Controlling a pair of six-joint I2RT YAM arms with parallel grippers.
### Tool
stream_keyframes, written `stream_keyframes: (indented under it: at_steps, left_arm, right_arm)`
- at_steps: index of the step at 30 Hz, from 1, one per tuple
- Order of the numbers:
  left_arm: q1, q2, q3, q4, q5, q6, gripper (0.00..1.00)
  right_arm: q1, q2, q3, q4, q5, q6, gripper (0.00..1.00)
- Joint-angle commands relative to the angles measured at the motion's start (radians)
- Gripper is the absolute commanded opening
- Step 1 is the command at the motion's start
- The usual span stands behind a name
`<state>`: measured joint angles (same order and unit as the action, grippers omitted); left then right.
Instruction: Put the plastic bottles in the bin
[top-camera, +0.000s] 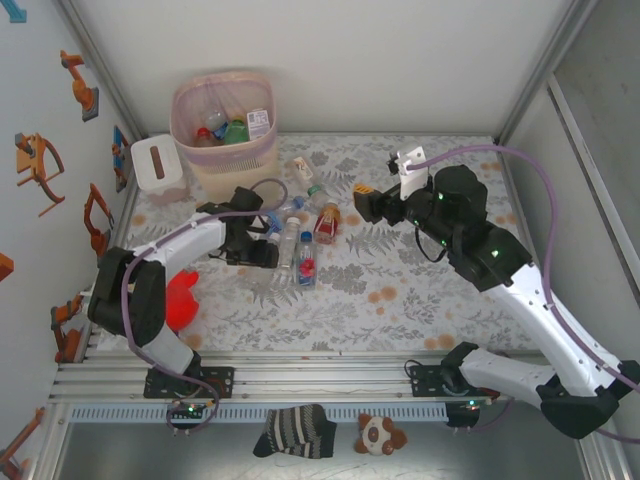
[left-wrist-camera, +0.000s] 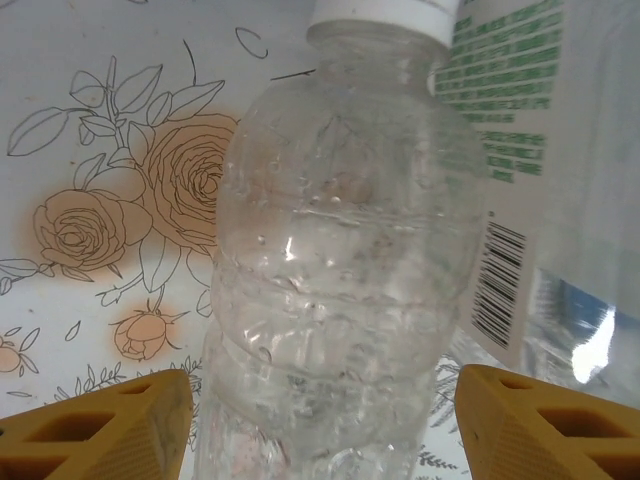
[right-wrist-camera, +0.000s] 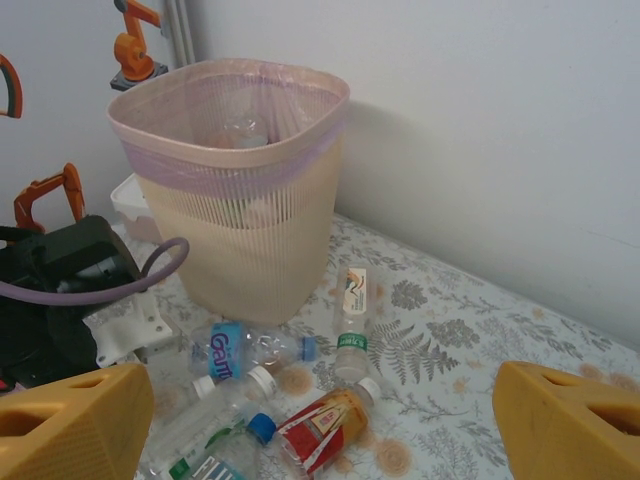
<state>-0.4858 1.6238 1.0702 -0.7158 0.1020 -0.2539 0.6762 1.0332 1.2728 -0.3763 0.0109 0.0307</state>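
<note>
Left claw (left-wrist-camera: 322, 405) straddles a clear bottle (left-wrist-camera: 340, 250), seemingly without touching it

Bright, even light; clear bottle (left-wrist-camera: 340, 250) glints (close-up slightly soft).

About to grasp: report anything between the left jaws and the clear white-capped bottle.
Nothing visible is in the way. The clear bottle lies straight between the open left jaws, which flank it on both sides. A labelled bottle lies close beside it and may crowd one jaw as it closes.
</note>
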Motion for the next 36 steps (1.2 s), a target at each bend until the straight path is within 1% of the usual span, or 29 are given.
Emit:
stream_keyframes:
  at_steps: [1, 10, 17, 26, 31, 36]
  left_arm:
    - [-0.005, 0.029, -0.004, 0.011, -0.008, 0.027, 0.69]
    - [-0.005, 0.096, 0.016, 0.048, 0.011, 0.027, 0.70]
    - [-0.005, 0.104, 0.006, 0.053, 0.016, 0.022, 0.69]
    - [-0.005, 0.028, -0.007, 0.032, 0.019, 0.015, 0.60]
    - [-0.005, -0.042, -0.004, -0.004, 0.031, 0.008, 0.60]
    - [-0.005, -0.123, 0.032, -0.059, 0.017, 0.015, 0.59]
  right_arm:
    - [-0.006, -0.019, 0.013, 0.020, 0.000, 0.018, 0.87]
    - [-0.006, -0.024, 0.010, 0.017, 0.008, 0.019, 0.87]
    - [-0.006, -0.025, 0.008, 0.019, 0.011, 0.020, 0.87]
    - [-0.006, -0.019, 0.013, 0.025, 0.002, 0.019, 0.87]
    - [-0.006, -0.021, 0.013, 0.028, -0.003, 0.021, 0.87]
    - [-0.006, -0.029, 0.014, 0.028, -0.006, 0.022, 0.87]
